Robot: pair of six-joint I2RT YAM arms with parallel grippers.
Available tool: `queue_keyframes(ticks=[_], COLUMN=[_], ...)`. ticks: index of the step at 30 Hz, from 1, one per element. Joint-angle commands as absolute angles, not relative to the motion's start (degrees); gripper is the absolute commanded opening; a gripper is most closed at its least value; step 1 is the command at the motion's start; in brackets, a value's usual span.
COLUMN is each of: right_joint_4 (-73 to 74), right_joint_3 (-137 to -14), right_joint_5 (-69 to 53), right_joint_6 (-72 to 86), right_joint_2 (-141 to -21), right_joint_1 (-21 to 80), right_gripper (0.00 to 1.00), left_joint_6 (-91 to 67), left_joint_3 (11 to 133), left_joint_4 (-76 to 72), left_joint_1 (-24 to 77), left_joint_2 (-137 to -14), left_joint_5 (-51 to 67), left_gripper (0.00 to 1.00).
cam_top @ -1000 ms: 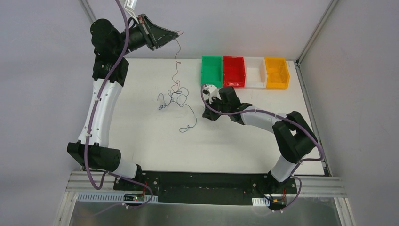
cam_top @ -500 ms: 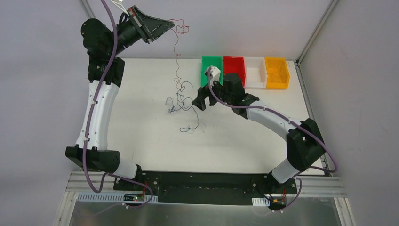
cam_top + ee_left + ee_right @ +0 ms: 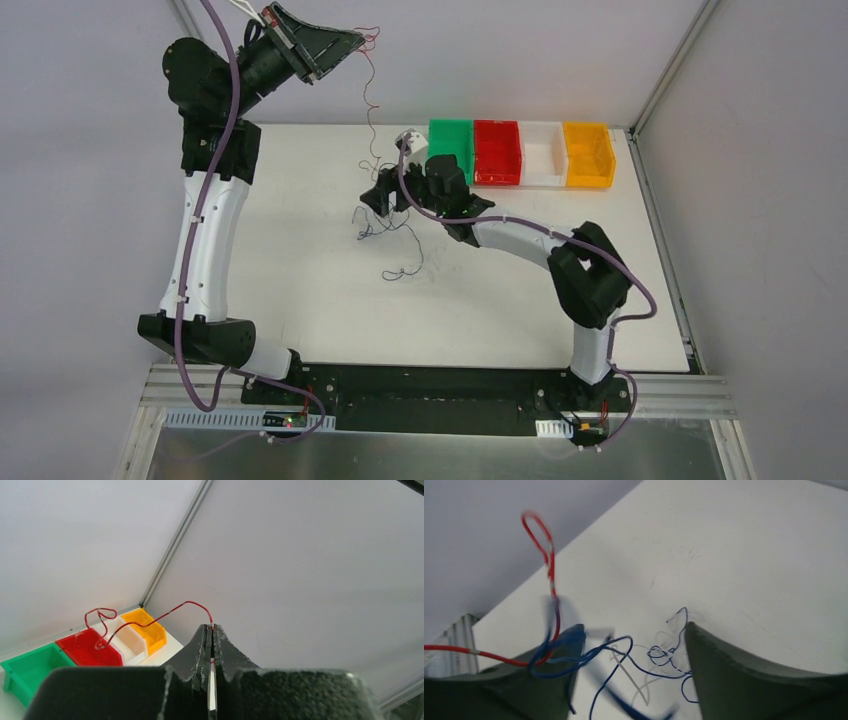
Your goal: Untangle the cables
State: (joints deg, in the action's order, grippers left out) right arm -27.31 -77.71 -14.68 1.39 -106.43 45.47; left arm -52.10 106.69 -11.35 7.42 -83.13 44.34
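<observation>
White table (image 3: 300,300) carries four coloured bins (image 3: 497,152) — and, seemingly, trailing loops of the cables (image 3: 404,270).

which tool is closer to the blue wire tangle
Right. The right tool hangs open right over the blue wire tangle; the left tool is up high, well away, shut on the red wire.

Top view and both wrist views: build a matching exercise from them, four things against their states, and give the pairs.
1. left gripper
2. right gripper
3. red cable
4. green bin

A. leftmost of its row
B. jaws open, blue cables between them
C. jaws shut, raised high
D. hangs from shut jaws

Pairs: 1-C, 2-B, 3-D, 4-A
</observation>
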Motion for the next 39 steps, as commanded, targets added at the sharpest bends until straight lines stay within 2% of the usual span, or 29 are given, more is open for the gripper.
queue_keyframes(ticks=[1, 3, 6, 14, 18, 21, 22, 23, 24, 25, 26, 32, 39], right_joint_4=[-35.86, -35.84, -33.87, -21.78, -16.59, -14.12, -13.19, -11.46, -9.77, -8.47, -7.65, -3.51, -1.47], right_joint_3=[-82.01, -82.15, -78.70, -68.62, -69.11, -69.89, -70.31, -70.95, -71.70, -72.51, -72.86, -73.28, -74.65], right_joint_5=[-9.22, -8.39, -9.21, -17.27, -19.45, -20.87, -21.60, -22.39, -22.86, -22.97, -23.44, -27.82, -27.49], right_joint_6=[3.83, 2.65, 0.56, -1.08, -0.53, -0.87, -1.00, -1.17, -1.22, -1.19, -1.15, -3.36, -7.07], right_joint_2=[-110.79, -112.23, -112.64, -114.02, -114.23, -114.07, -113.61, -112.86, -111.36, -109.66, -107.66, -94.56, -83.66], right_joint_1=[45.95, 45.96, 45.84, 46.60, 46.53, 46.43, 46.36, 46.10, 45.78, 45.36, 44.69, 40.19, 37.71], right_gripper=[0.61, 0.33, 0.00, 0.00, 0.00, 0.00, 0.12, 0.31, 0.58, 0.70, 0.76, 0.90, 0.93], left_joint_6=[-52.46, -51.02, -47.30, -47.00, -48.54, -49.80, -50.62, -51.60, -52.40, -53.33, -54.02, -55.37, -54.97], left_joint_3=[110.88, 112.04, 116.46, 134.47, 135.59, 131.88, 129.74, 127.10, 123.83, 120.62, 116.85, 98.49, 90.12], left_joint_4=[-14.47, -13.63, -10.65, -11.93, -13.11, -13.35, -13.24, -13.09, -13.51, -13.71, -14.06, -15.14, -15.49], left_joint_1=[7.17, 7.02, 5.67, 3.16, 3.19, 3.16, 3.16, 3.19, 3.17, 3.16, 3.16, 5.40, 9.52], left_joint_2=[-81.20, -80.98, -81.57, -89.13, -90.00, -89.18, -88.63, -87.86, -86.58, -85.56, -84.41, -78.95, -78.20], left_joint_5=[42.59, 41.81, 39.72, 34.63, 32.99, 34.05, 34.50, 34.81, 35.70, 36.44, 36.99, 39.67, 42.27], left_gripper=[0.00, 0.00, 0.00, 0.00, 0.00, 0.00, 0.00, 0.00, 0.00, 0.00, 0.00, 0.00, 0.00])
